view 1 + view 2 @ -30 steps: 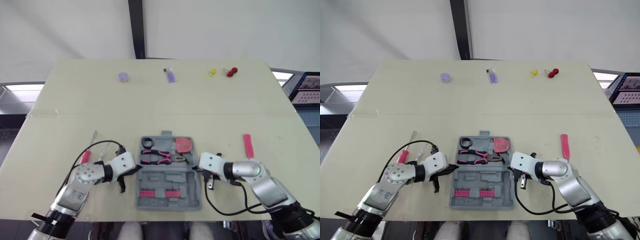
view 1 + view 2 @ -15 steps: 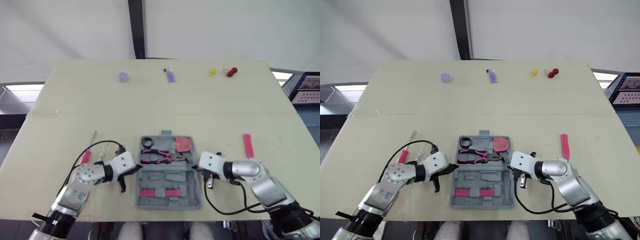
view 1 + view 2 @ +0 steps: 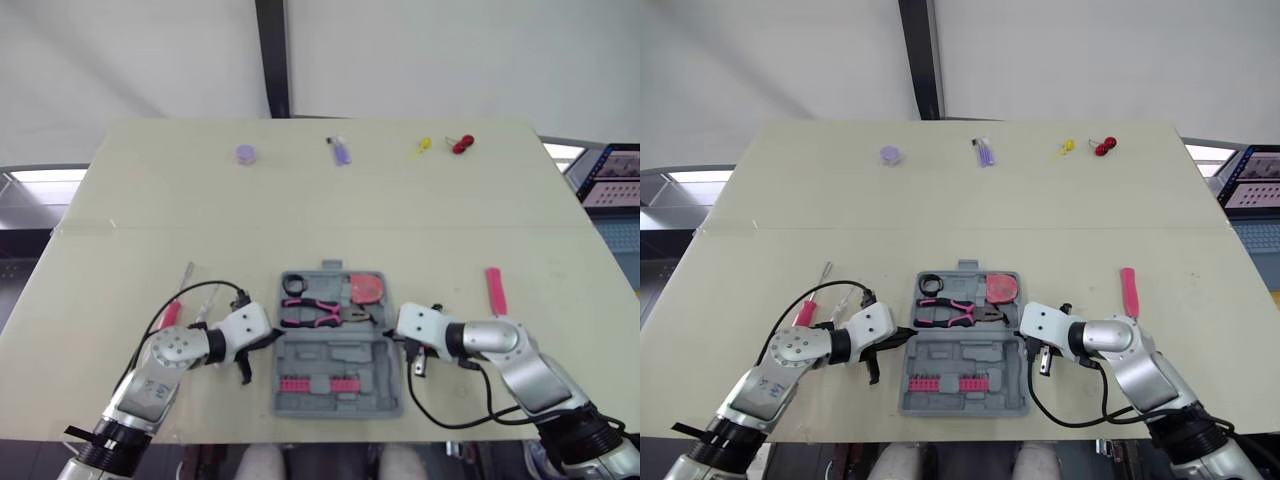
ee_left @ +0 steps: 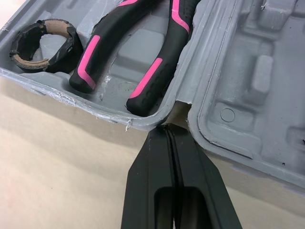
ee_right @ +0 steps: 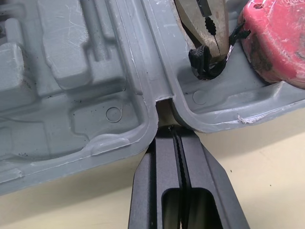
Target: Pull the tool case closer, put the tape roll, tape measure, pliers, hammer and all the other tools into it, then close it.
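The open grey tool case (image 3: 338, 345) was seen lying flat at the near edge of the bench (image 3: 150, 230), between the two arms. The left claw (image 4: 167, 128) was found with its two black fingers pressed together, only a thin seam showing between them, and nothing was held; its tips were set against the case's left rim, at the notch where the two halves meet. The right claw (image 5: 177, 130) was likewise closed finger against finger and empty, its tips touching the matching notch on the case's right rim. In the far half of the case, the black tape roll (image 3: 295, 286) was seated in the left corner, the pink-and-black pliers (image 3: 320, 315) were laid across the middle, and the red tape measure (image 3: 367, 289) was lodged in the right corner, just beside the pliers' jaws. A row of pink bits (image 3: 320, 384) was held in the near half. A pink-handled screwdriver (image 3: 172, 312) was left on the bench near the left arm, and another pink-handled tool (image 3: 494, 290) was lying to the right of the case, apart from it.
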Tool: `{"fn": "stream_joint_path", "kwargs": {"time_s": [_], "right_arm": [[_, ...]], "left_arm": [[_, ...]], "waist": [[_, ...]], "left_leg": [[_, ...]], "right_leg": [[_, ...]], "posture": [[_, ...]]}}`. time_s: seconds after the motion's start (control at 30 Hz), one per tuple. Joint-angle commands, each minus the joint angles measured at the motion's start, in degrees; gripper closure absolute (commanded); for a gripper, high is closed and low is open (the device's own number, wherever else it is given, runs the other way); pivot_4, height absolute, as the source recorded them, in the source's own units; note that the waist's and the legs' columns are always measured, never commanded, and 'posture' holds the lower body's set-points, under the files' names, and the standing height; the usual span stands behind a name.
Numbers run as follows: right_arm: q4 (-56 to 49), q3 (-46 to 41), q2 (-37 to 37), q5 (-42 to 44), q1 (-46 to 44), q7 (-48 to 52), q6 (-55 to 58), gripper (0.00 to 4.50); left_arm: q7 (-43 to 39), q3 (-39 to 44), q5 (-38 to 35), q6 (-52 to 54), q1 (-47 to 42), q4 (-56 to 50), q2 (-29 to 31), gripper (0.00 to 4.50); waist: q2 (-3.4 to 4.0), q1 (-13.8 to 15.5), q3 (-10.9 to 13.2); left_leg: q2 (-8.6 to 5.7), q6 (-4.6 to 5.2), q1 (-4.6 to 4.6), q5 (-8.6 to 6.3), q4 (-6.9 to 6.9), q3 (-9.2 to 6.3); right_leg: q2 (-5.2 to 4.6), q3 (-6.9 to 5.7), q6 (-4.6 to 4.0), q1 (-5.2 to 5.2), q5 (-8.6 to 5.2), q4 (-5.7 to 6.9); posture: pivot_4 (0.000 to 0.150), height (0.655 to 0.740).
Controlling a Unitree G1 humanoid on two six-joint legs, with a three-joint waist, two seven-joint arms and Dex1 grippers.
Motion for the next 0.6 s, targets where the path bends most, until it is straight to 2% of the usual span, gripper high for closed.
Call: {"fn": "stream_joint_path", "kwargs": {"time_s": [0.03, 0.6], "right_arm": [[-0.9, 0.3, 0.9, 0.2, 0.2, -0.5, -1.1, 4.45], [0.2, -0.2, -0.4, 0.5, 0.3, 0.4, -1.3, 4.45]], "left_arm": [[-0.1, -0.7, -0.7, -2.3, -0.8, -0.8, -1.1, 4.5], [0.5, 0.4, -0.1, -5.9, -1.0, 4.4, 0.0, 4.5]], "waist": [[0.0, 0.0, 0.0], [0.0, 0.0, 0.0]], "left_leg": [[0.0, 0.0, 0.0, 0.0, 0.0, 0.0], [0.0, 0.0, 0.01, 0.0, 0.0, 0.0]], "right_leg": [[0.0, 0.0, 0.0, 0.0, 0.0, 0.0], [0.0, 0.0, 0.0, 0.0, 0.0, 0.02]], "posture": [[0.15, 0.74], [0.15, 0.74]]}}
